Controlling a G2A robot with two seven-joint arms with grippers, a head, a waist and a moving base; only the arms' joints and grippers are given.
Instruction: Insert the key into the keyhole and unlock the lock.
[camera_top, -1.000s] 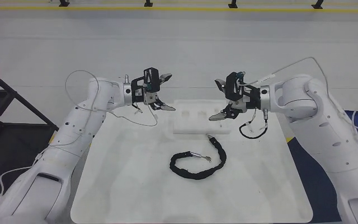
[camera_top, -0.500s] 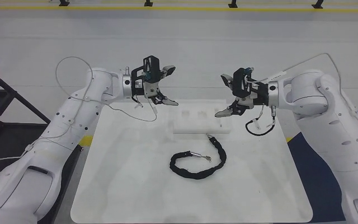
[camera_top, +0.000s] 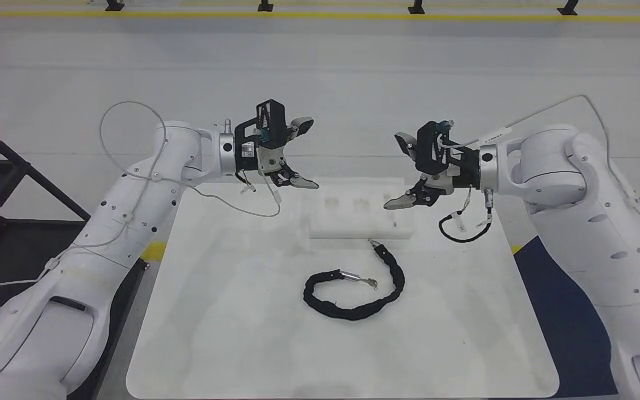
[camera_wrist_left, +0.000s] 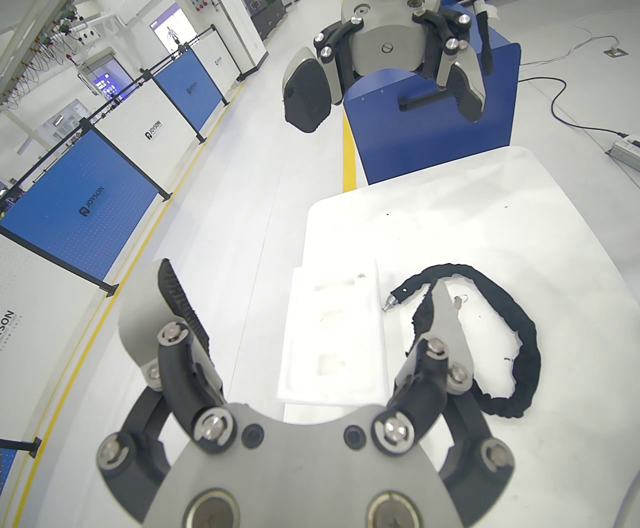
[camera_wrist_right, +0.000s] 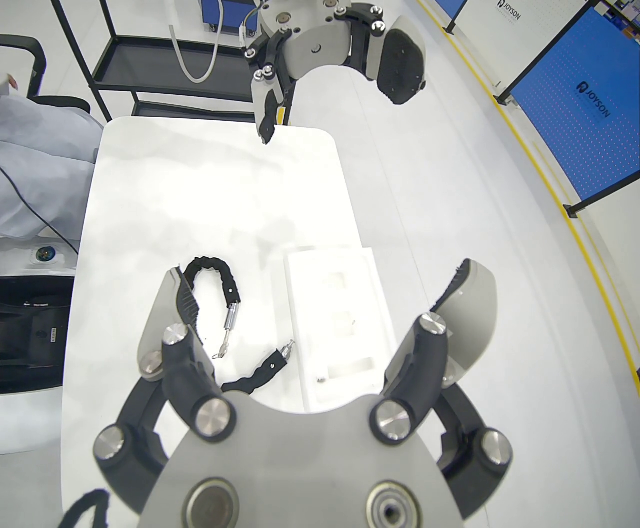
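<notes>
Grippers on both arms are hanging with jaws spread wide, gripping nothing, above the far side of the white tabletop (camera_top: 220, 330). Nearest the robot, a black fabric-sleeved chain lock (camera_top: 325, 300) is lying curled in an open loop about the middle of the tabletop. It is sitting lower and nearer than both grippers, and neither is touching it. Within the loop, its metal lock barrel (camera_top: 347, 273) is pointing toward a small key (camera_top: 371, 282), which is lying right at the barrel's mouth. Whether the key is sitting in the keyhole cannot be told. The chain's other end, a metal pin (camera_top: 377, 243), is resting just beside the near edge of a white foam tray (camera_top: 340, 225) with three shallow recesses. Beyond that, the left gripper (camera_top: 306, 154) is hovering over the tray's far left corner. The right gripper (camera_top: 395, 172) is hovering over the tray's right end. The two are facing each other, well apart across the tray.
</notes>
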